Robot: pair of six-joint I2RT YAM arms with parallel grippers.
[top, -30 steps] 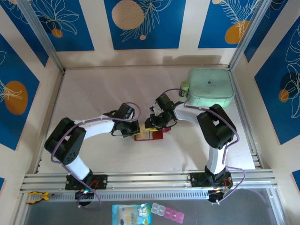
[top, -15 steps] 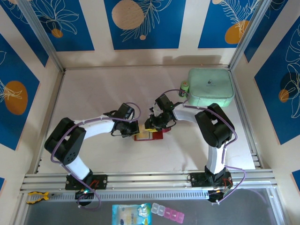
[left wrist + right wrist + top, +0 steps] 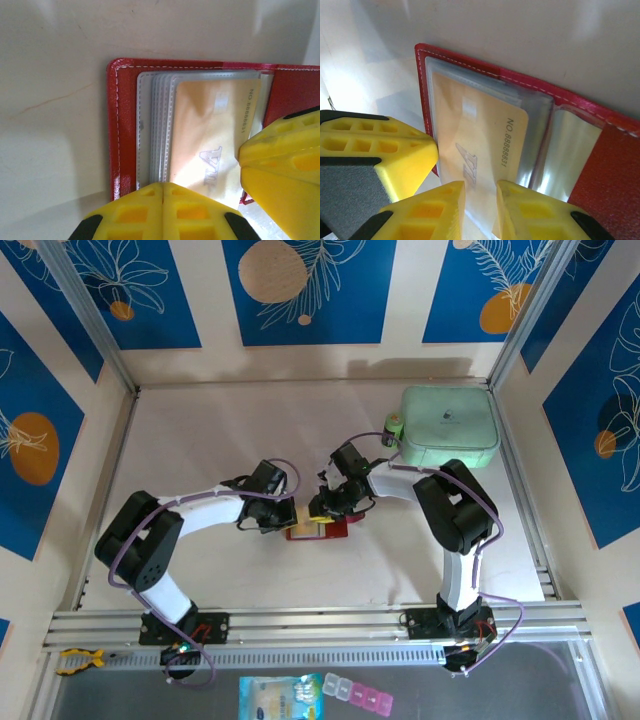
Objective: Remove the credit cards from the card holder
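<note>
The red card holder [image 3: 332, 529] lies open on the table between both arms. In the left wrist view its grey clear pockets [image 3: 150, 125] are fanned and a tan-gold credit card [image 3: 210, 130] sticks out of one. My left gripper [image 3: 162, 187] is shut, its tips resting on the card holder's [image 3: 125, 125] near edge, pockets side. My right gripper [image 3: 480, 200] stands over the exposed end of the credit card [image 3: 480, 135], jaws a narrow gap apart with the card's face showing between them. Other cards are hidden in the pockets.
A big mint green case [image 3: 448, 427] sits at the back right with a small green object [image 3: 394, 428] against its left side. The left gripper's yellow finger [image 3: 380, 150] crowds the right gripper from the left. Metal rails [image 3: 320, 620] run along the table's near edge.
The right gripper's jaws have narrowed a little and its arm has edged slightly left. The left arm and the card holder have stayed put.
</note>
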